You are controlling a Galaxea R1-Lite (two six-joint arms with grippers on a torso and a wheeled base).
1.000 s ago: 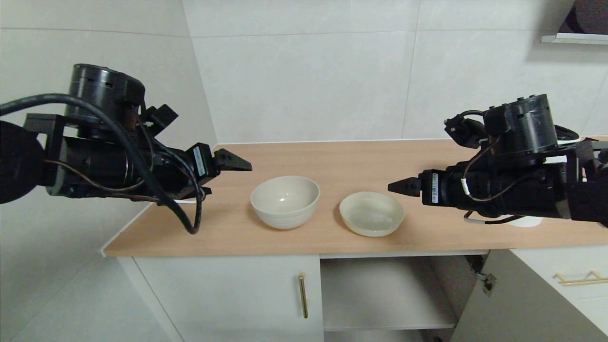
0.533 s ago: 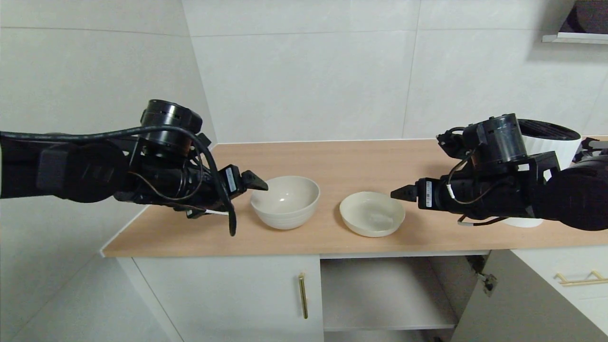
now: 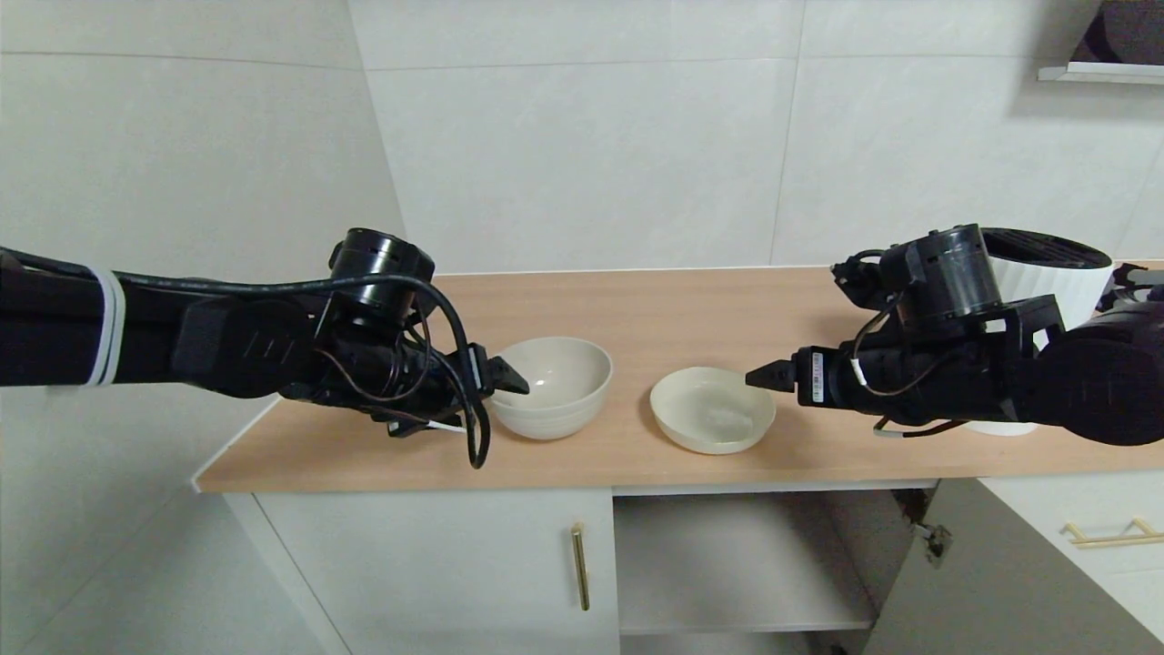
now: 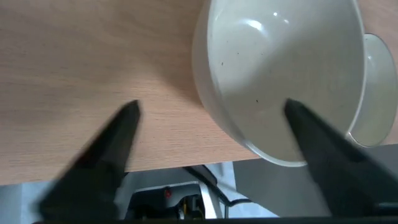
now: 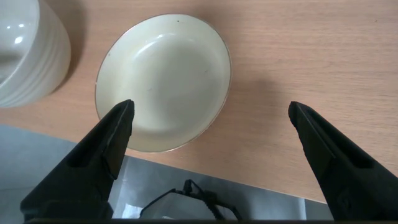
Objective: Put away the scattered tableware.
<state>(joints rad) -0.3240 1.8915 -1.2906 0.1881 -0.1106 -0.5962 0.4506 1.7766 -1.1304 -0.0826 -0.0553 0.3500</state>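
On the wooden counter [image 3: 637, 305] we see two pieces of tableware. Both are upright, side by side but apart, near the front edge. The deep bowl [image 3: 547, 387] is off-white and glossy, with a high round wall. It has fine horizontal ridges low on the outside and a few tiny dark specks inside. At its 3 o'clock lies the shallow bowl [image 3: 712, 411], a paler cream colour, wide and low, with a thin darker line along the rim.

The left gripper [image 3: 507, 380] is at 9 o'clock of the deep bowl, at the height of its rim. In the left wrist view its two black jaws stand wide apart and the wall of the bowl is between them. One jaw is over the inside and the other is over the bare wood. We cannot tell if a jaw touches the bowl.

The right gripper [image 3: 760, 376] is at 3 o'clock of the shallow bowl, just above its rim. Its jaws are also spread wide. In the right wrist view one is over the edge of the shallow bowl and the other over the counter.

At 2 o'clock from the shallow bowl, behind the right arm, stands a ribbed white container [image 3: 1059, 268]. Under the counter, at 6 o'clock of the shallow bowl, a cupboard [image 3: 727, 555] is open with a white shelf inside. At its 9 o'clock is a shut door [image 3: 436, 573] with a gold handle [image 3: 579, 566].
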